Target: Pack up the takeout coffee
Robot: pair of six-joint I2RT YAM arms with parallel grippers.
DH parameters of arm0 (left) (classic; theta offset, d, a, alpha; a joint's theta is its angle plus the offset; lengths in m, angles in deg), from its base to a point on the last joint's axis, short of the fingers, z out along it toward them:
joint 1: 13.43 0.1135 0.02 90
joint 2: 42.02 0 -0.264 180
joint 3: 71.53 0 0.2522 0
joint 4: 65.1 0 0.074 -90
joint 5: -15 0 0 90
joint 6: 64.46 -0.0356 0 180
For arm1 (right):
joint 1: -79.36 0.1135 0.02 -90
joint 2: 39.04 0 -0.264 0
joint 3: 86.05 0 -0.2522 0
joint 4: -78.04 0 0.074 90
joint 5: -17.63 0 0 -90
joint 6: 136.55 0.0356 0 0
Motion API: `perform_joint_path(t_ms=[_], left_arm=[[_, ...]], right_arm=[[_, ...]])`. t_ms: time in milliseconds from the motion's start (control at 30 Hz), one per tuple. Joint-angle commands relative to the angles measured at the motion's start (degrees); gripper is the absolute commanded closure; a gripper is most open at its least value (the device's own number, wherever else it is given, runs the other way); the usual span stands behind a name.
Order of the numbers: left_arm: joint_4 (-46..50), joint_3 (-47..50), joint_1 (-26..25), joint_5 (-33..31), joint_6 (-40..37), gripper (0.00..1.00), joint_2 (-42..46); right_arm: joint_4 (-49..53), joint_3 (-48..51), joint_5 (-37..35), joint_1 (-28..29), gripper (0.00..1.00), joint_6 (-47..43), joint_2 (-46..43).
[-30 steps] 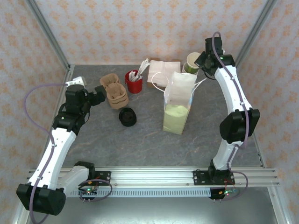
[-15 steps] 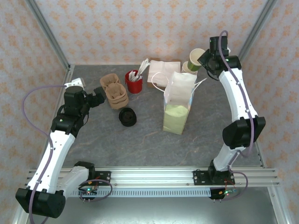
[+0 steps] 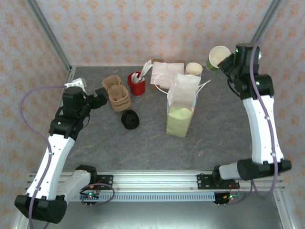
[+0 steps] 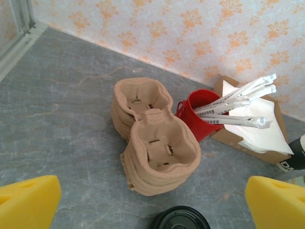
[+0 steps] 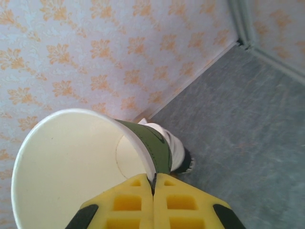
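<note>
Right wrist: your right tool (image 5: 153, 187) pinches the lidless olive-green paper cup (image 5: 71, 162) above the bench's (image 3: 143, 143) far-right corner, left tool (image 3: 99, 97) spread; probably mid-fetch, next needing a level carry to the front right, beside the paper bag.

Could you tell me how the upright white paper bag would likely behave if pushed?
The paper bag stands tall on a narrow base, so a high push probably tips it. Its thin paper walls likely crumple.

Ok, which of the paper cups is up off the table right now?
The green cup, pinched at its rim by the right gripper and tipped in the air. The cream cup stands on the table.
</note>
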Motion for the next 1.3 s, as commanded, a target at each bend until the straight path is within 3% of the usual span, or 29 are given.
perform_joint_path(t_ms=[0,200,400,633,1067,1167,1267], left_arm=[[4.6,-1.2,-0.6,2.8,1.8,0.00,1.1],[9.3,-0.3,-1.9,3.9,3.5,0.01,1.9],[11.6,4.7,-4.7,4.9,5.5,0.03,3.4],[11.3,11.8,-7.7,5.8,8.3,0.05,3.9],[5.1,19.0,-9.3,6.5,10.3,0.05,2.7],[4.1,19.0,-9.3,6.7,9.7,0.05,2.0],[3.0,19.1,-9.3,7.0,9.5,0.05,1.1]], right_arm=[[9.8,3.7,-5.3,0.1,0.97,-2.7,-6.8],[19.0,18.0,-4.1,0.1,0.98,-3.0,-20.3],[19.2,38.3,9.5,0.9,0.99,-3.5,-33.1],[18.9,51.8,16.4,1.9,1.00,-0.3,-45.3],[12.8,62.1,24.8,3.8,1.00,2.8,-51.2],[9.2,63.5,22.9,7.9,1.00,5.0,-50.5],[4.3,64.0,16.9,16.9,1.00,8.6,-46.9]])
